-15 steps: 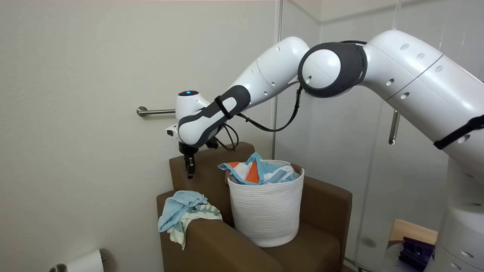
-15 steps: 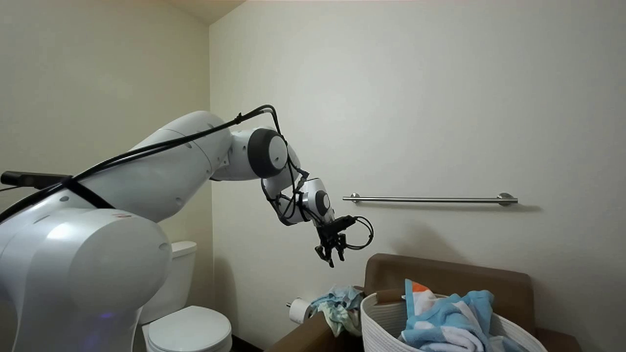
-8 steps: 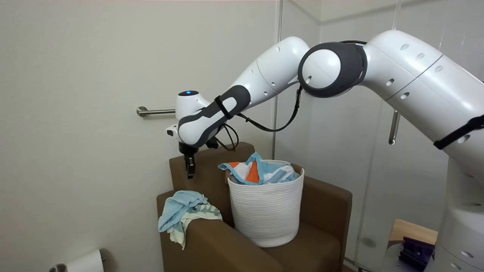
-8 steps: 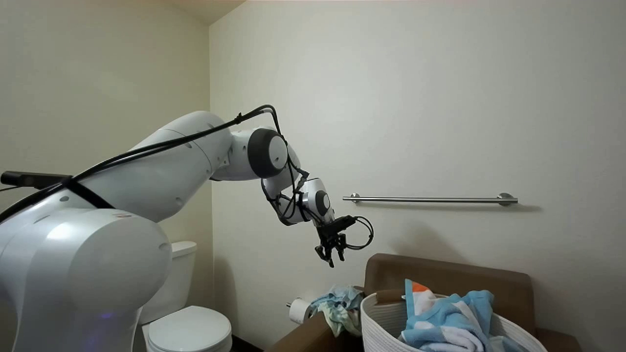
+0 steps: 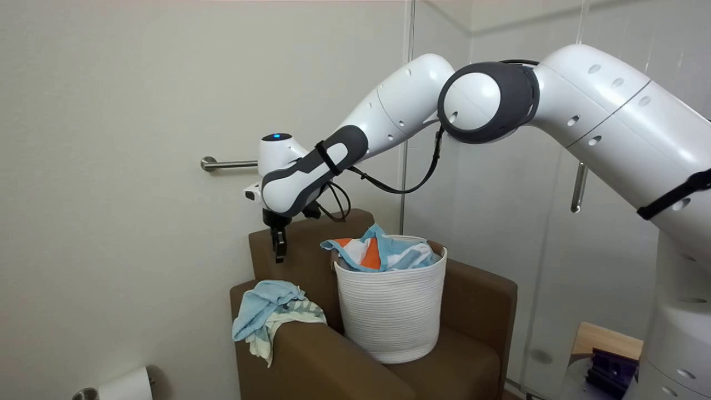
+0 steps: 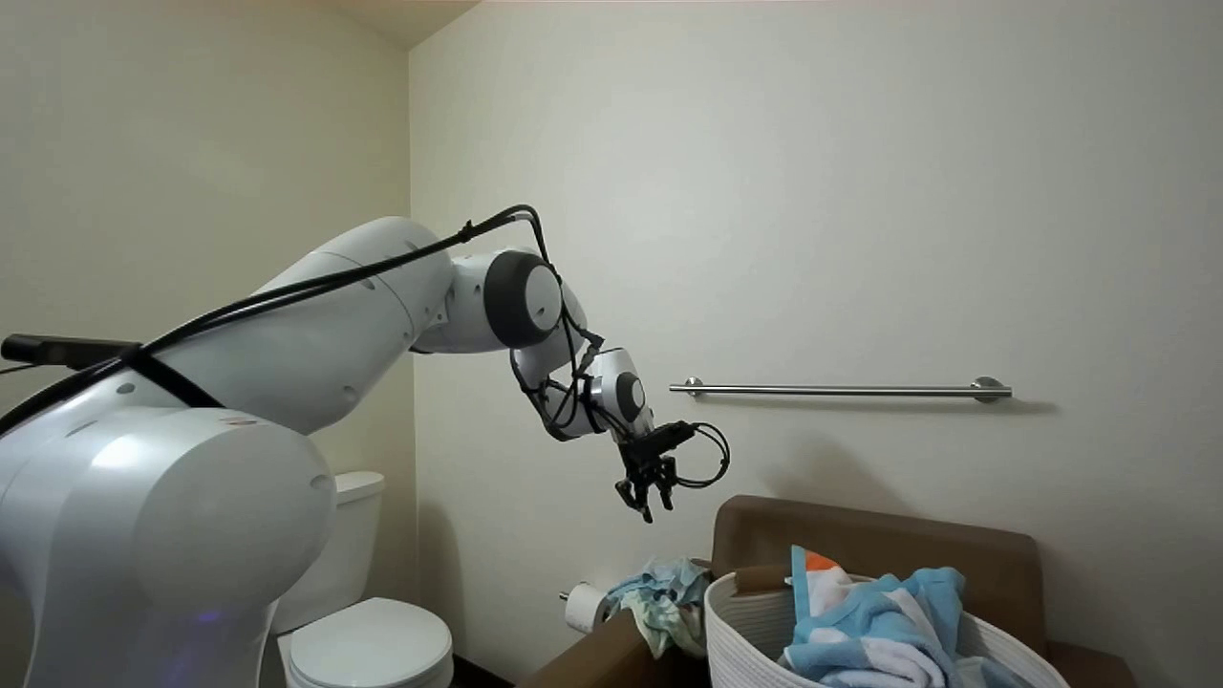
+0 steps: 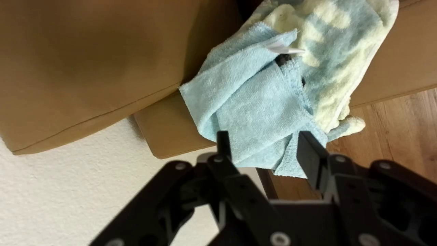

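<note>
We are holding the gripper (image 7: pixel 264 147) above the left armrest (image 5: pixel 339 355) of a brown chair (image 6: pixel 898 535), its fingers (image 7: pixel 310 153) standing partway apart with nothing gripped between them. Through that gap we are seeing a pale blue cloth (image 7: pixel 256 102), below and clear of the fingers. This cloth is lying crumpled on the far end of the armrest, spilling over its outer left side and overlapping a yellow-and-teal cloth (image 7: pixel 341 44) that is draping there too; whether the two are joined we are not able to tell.

To the right, a white basket (image 5: pixel 391 316) is standing on the seat (image 5: pixel 466 358), and an orange, white and blue towel (image 6: pixel 869 635) is lying bunched inside it, one corner poking past the rim. On the far wall (image 6: pixel 860 239) a towel bar (image 6: pixel 841 391) is running level, higher than the basket.

As for progress, we are judging this to be an early stage: the gripper is hovering over the cloths, but no grip is being made yet. The towel is sitting in the basket, while both cloths are lying outside it, untouched.
</note>
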Motion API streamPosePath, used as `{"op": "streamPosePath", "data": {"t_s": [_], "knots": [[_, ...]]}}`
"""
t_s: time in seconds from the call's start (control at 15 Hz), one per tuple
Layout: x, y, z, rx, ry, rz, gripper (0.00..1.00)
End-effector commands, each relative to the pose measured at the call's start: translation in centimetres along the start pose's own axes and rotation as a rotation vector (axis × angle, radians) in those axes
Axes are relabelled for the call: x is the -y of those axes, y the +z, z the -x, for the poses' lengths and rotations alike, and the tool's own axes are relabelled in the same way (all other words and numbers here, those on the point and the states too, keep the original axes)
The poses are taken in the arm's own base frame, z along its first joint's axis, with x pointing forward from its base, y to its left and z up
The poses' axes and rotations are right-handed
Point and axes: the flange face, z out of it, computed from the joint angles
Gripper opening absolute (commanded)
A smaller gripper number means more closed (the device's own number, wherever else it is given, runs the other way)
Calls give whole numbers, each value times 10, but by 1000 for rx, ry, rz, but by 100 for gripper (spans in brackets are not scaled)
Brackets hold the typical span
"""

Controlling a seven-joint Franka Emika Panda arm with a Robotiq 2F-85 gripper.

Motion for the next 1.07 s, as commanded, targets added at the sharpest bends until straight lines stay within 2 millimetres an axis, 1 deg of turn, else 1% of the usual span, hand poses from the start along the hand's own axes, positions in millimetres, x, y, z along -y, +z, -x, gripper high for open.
{"op": "streamPosePath", "data": {"t_s": [0.0,0.8,0.87,0.93,1.0], "knots": [[0,0,-1,1,0,0,55],[0,0,-1,1,0,0,55],[0,0,-1,1,0,0,80],[0,0,-2,4,-7,-2,81],[1,0,-3,0,-6,-5,85]]}}
